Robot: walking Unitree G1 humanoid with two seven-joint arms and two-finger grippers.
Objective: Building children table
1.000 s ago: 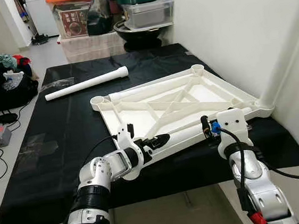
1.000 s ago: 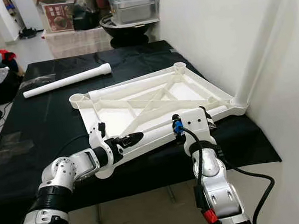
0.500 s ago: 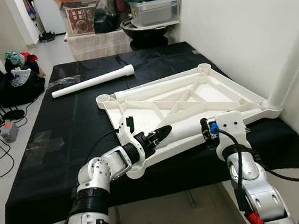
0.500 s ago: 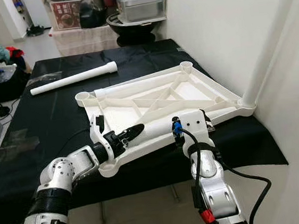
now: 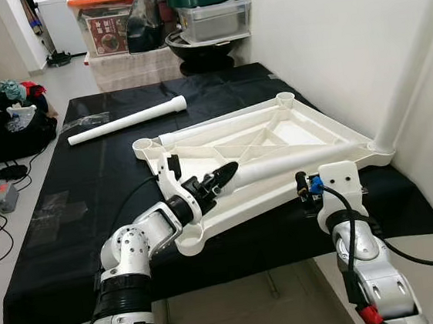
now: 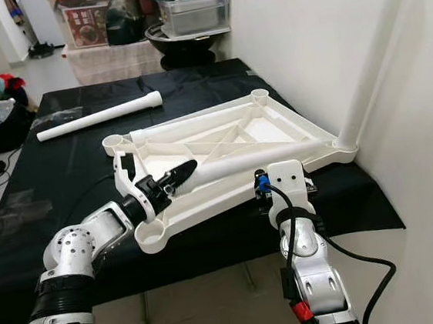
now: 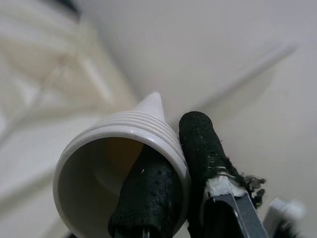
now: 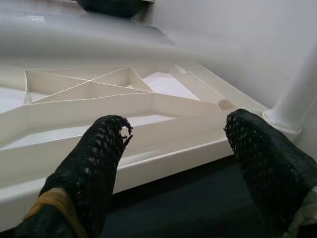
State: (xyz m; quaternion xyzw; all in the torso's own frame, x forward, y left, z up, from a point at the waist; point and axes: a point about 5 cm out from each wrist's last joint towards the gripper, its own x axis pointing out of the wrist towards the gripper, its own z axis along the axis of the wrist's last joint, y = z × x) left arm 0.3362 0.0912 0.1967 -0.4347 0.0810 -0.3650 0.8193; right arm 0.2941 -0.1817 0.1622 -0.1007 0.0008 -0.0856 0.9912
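Leg lifted off the tabletop

The left gripper [image 5: 222, 174], fingers pinching the leg's [image 5: 294, 161] threaded rim, has raised it; the right gripper [image 8: 173, 148] has let go, fingers open.

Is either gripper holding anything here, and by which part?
The left gripper holds a white table leg by its open threaded end, one finger inside the rim, one outside. The right gripper is open, holding nothing.

Table leg [image 8: 74, 37] blurred, close up.
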